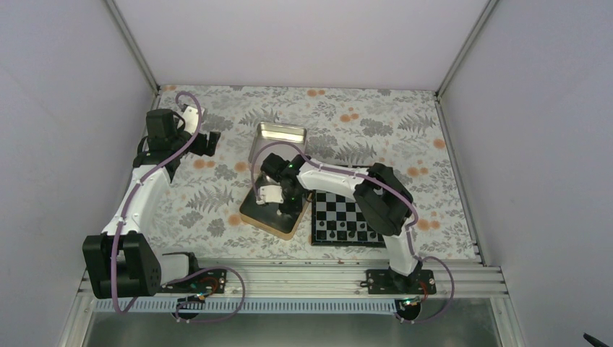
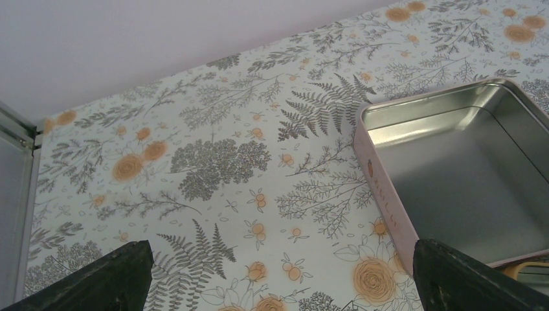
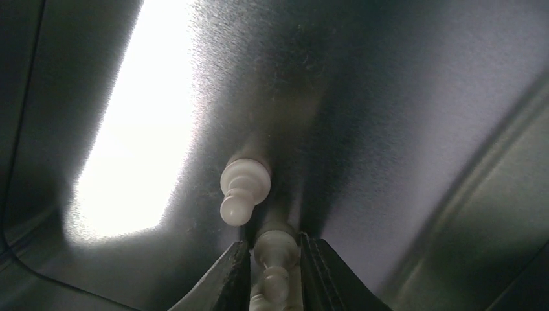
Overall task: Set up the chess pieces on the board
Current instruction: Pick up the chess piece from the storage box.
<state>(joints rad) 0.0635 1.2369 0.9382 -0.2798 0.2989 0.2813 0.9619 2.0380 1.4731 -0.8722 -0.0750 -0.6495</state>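
- Right jaws are clamped on a cream piece (image 3: 275, 258) inside the near tin (image 1: 269, 225), just left of the board (image 1: 348, 215).
- Second piece (image 3: 244, 190), also cream, lies on that tin's floor just beyond the held one.
- Left jaws gape wide above the tabletop (image 2: 194, 162), well left of the board.
- Far tin (image 2: 453, 175), beyond the board's far-left corner, shows a bare metal floor.
- Dark pieces (image 1: 340, 233) stand along the board's near edge.

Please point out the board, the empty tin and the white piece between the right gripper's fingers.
board (image 1: 348, 208): top view, bare square.
empty tin (image 2: 453, 168): left wrist view, bare floor.
gripped piece (image 3: 274, 249): right wrist view, its body.
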